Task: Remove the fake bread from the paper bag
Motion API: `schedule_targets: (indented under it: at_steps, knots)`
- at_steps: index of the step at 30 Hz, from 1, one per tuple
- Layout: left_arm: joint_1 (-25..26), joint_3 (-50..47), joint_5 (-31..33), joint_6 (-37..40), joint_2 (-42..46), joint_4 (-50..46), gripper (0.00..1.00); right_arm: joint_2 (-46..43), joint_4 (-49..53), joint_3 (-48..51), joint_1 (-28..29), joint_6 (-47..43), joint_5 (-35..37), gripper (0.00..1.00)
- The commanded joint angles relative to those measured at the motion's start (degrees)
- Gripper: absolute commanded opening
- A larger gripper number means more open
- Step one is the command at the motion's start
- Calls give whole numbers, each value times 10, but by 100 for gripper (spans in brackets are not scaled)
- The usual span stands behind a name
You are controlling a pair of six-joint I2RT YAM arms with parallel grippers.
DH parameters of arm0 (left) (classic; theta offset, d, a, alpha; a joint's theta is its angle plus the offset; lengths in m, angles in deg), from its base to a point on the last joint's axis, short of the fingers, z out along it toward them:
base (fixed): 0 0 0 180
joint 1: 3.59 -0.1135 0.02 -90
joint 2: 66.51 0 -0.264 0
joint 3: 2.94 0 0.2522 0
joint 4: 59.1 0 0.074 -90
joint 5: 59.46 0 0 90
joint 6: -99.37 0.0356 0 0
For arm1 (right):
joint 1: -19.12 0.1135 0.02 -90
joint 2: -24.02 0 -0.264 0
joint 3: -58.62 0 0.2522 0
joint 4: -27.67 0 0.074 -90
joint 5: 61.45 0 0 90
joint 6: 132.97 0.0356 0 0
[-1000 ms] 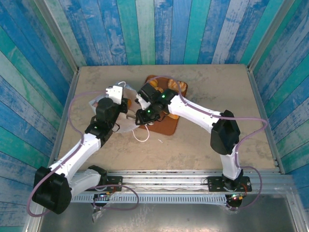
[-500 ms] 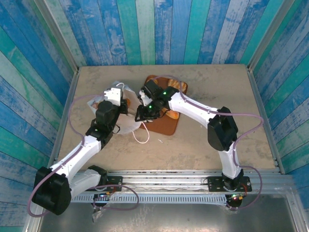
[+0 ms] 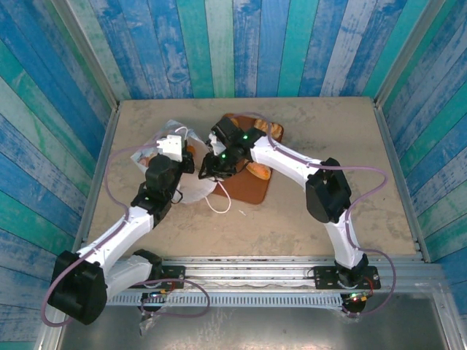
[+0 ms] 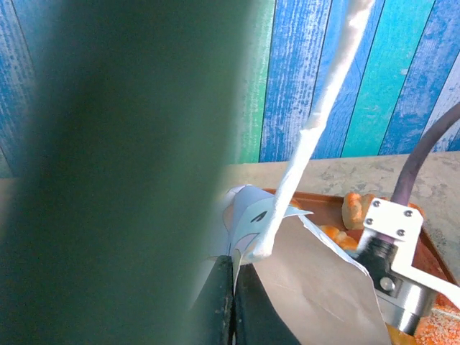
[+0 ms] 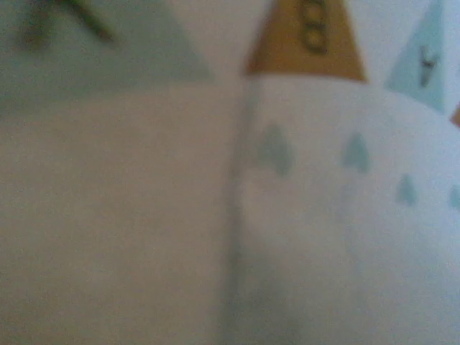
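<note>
The white paper bag (image 3: 182, 187) stands upright left of centre, its cord handle (image 3: 217, 205) trailing toward the near edge. My left gripper (image 4: 234, 302) is shut on the bag's rim (image 4: 248, 215), a sheet of paper pinched between its dark fingers; a cord handle (image 4: 316, 115) rises past it. My right gripper (image 3: 203, 172) is pushed against the bag's mouth, and its camera is pressed close to blurred printed paper (image 5: 302, 237), so its fingers are hidden. Fake bread (image 3: 260, 172) lies on the brown tray (image 3: 248, 191).
The tray sits just right of the bag, under my right forearm. Blue and green plank walls (image 3: 241, 44) close off the back and both sides. Bare tabletop (image 3: 336, 131) stretches to the right and toward the near edge.
My right gripper has moved slightly left at the bag's mouth. The left gripper has stayed in place at the rim, and the loose cord handle has shifted.
</note>
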Motion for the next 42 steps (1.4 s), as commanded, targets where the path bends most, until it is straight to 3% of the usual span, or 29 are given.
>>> schedule_targets:
  at_steps: [1,9,12,14,15,23,31,42]
  knots:
    - [3,-1,-20,-19,23,40,0,19,-14,-26,0,8,-21,46]
    - [4,-6,-24,-25,34,40,0,45,-14,-50,-1,13,-22,45]
    - [4,-4,-23,-26,33,37,0,50,-14,-54,-1,11,-22,34]
    - [4,-4,-22,-28,33,34,0,48,-14,-53,-2,6,-22,19]
    - [4,-4,-21,-30,32,34,0,47,-15,-52,-1,4,-22,16]
    - [4,8,5,-40,20,13,0,1,-15,-26,3,-19,1,13]
    - [3,36,81,-57,0,-42,0,-83,-15,41,6,-51,44,3]
    - [2,87,143,-62,-31,-98,0,-167,14,91,10,-88,103,2]
